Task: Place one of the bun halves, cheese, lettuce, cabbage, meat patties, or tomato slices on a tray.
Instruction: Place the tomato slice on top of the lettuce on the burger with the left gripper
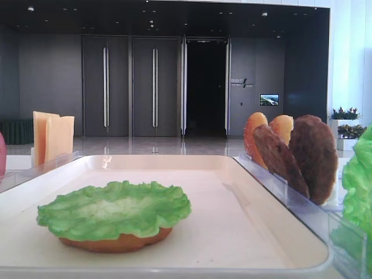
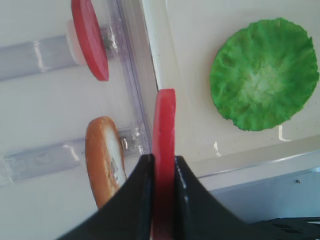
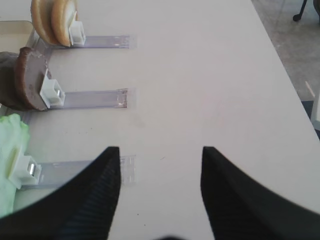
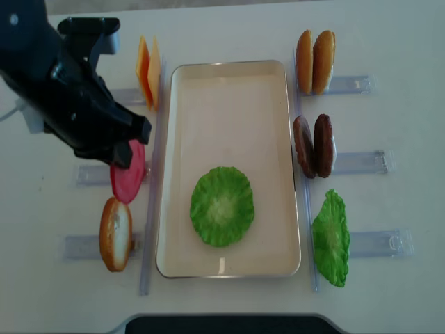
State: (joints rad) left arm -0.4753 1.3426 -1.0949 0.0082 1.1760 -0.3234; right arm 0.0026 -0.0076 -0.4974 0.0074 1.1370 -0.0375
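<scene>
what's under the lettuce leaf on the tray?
An orange-tan bun half lies under the lettuce leaf on the tray; only its front edge shows in the low view. From above, the leaf covers it completely, so its top surface cannot be seen.

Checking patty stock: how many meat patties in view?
2, both upright side by side in the middle rack right of the tray: one nearer the tray, the other just outside it. None seem hidden.

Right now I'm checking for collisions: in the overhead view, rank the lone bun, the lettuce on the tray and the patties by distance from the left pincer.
1. Lone bun, lower left, outside the tray.
2. Lettuce, inside the tray.
3. Patties, right rack.

Measured from the left pincer, shut on a tomato slice.
</scene>
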